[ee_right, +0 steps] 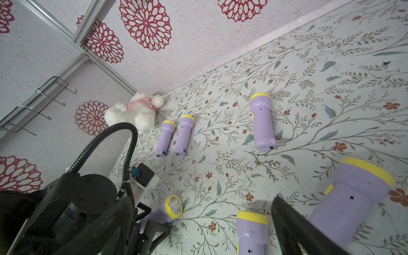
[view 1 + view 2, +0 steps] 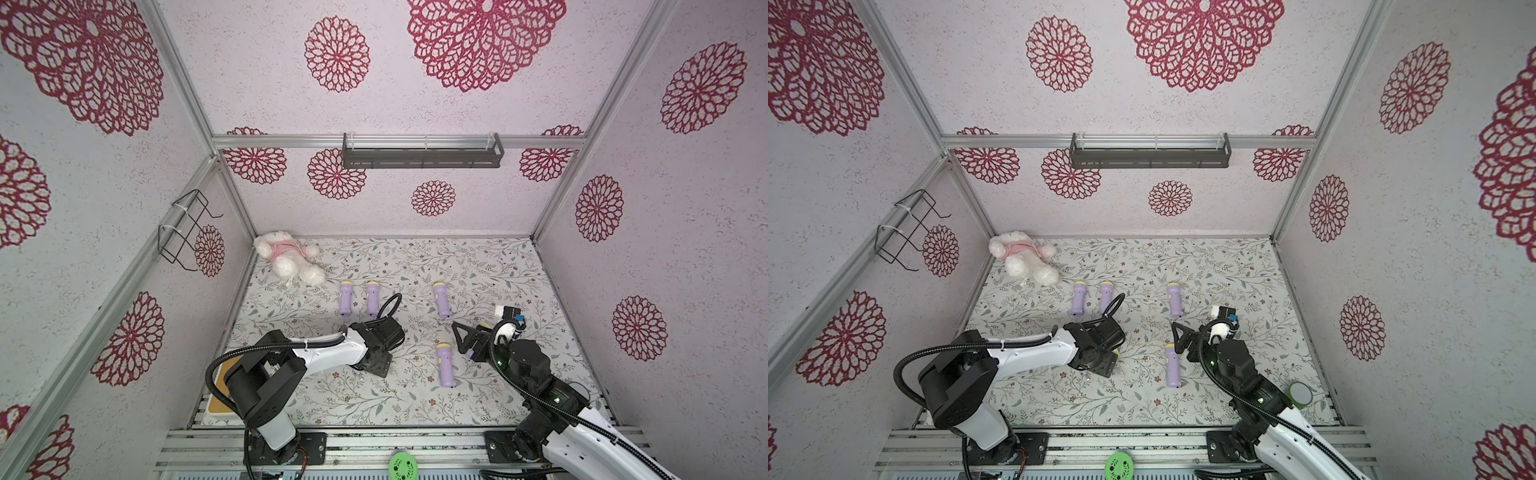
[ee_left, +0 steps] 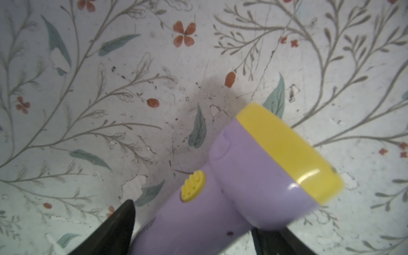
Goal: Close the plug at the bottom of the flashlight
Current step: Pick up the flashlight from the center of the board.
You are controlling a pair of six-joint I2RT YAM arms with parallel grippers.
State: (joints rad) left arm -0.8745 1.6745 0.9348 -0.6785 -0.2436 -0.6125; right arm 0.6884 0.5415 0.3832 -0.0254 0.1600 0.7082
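A purple flashlight (image 3: 242, 176) with a yellow head and yellow switch lies on the floral table, its handle between the fingers of my left gripper (image 3: 192, 220). One black finger (image 3: 123, 225) is close against the handle. The other is partly hidden behind the head, so a grip cannot be confirmed. Its bottom end and plug are hidden. The right wrist view shows the same flashlight (image 1: 164, 213) from the lens side. In a top view the left gripper (image 2: 376, 365) covers it. My right gripper (image 2: 463, 338) hangs open and empty over the right of the table, above another flashlight (image 1: 353, 198).
More purple flashlights lie around: one (image 2: 444, 365) between the arms, a pair (image 2: 345, 298) (image 2: 372, 298) further back, and one (image 2: 442, 299) with metal prongs (image 1: 280, 142) folded out. A plush bear (image 2: 286, 257) fills the back left corner. A green tape roll (image 2: 1301, 392) sits front right.
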